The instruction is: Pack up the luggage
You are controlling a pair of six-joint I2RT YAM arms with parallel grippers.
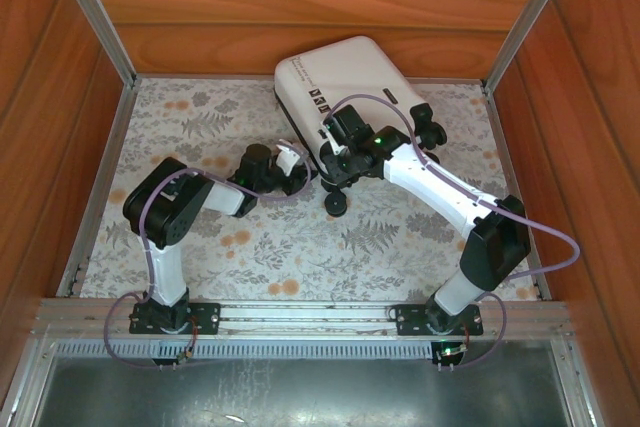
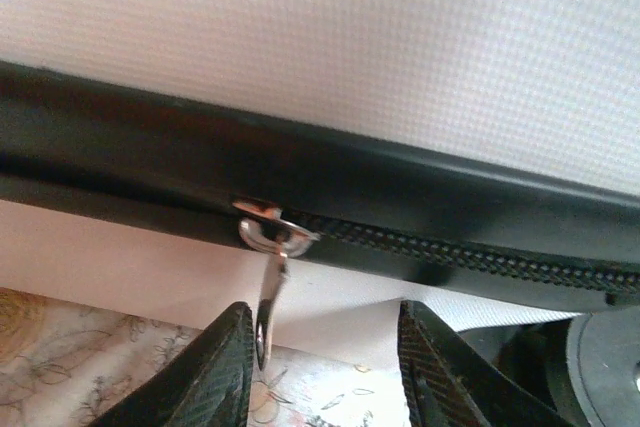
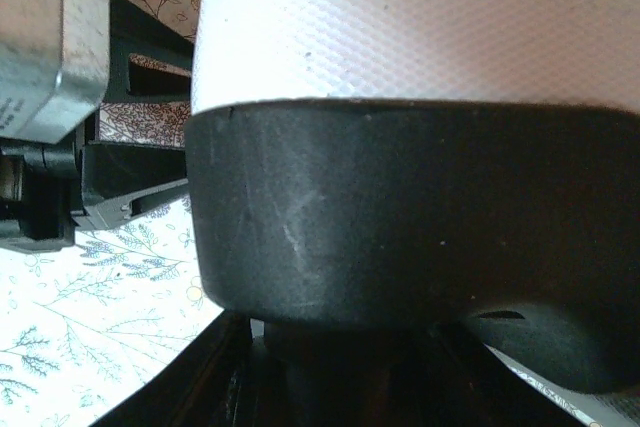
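The left jaws stand apart: in the left wrist view their two ribbed black fingers point(image 2: 215, 377) rise from the bottom edge with a plain gap between them. A silver zipper pull point(image 2: 266, 307) hangs in that gap, close by the left-hand finger and well off the other. It is not pinched; whether it touches the near finger I cannot tell. The pull hangs from a black zipper point(image 2: 450, 252) running along dark trim, with white shell on both sides of it.

Of the right jaws, the right wrist view gives a dark finger point(image 3: 190, 397) at the bottom, beside a dark stem under a big black wheel housing point(image 3: 400, 217). It is too close and too dark to tell whether they grip the stem or how wide they stand.

The top view adds the layout. The luggage point(image 1: 345, 77) lies flat, white shell up, at the far edge of the table point(image 1: 200, 247), right of centre and askew to that edge. The left arm point(image 1: 170, 207) reaches its near left corner, and the right arm point(image 1: 450, 197) reaches its near edge just beside. A black wheel point(image 1: 335, 204) juts out toward the table's near edge, below the right wrist.
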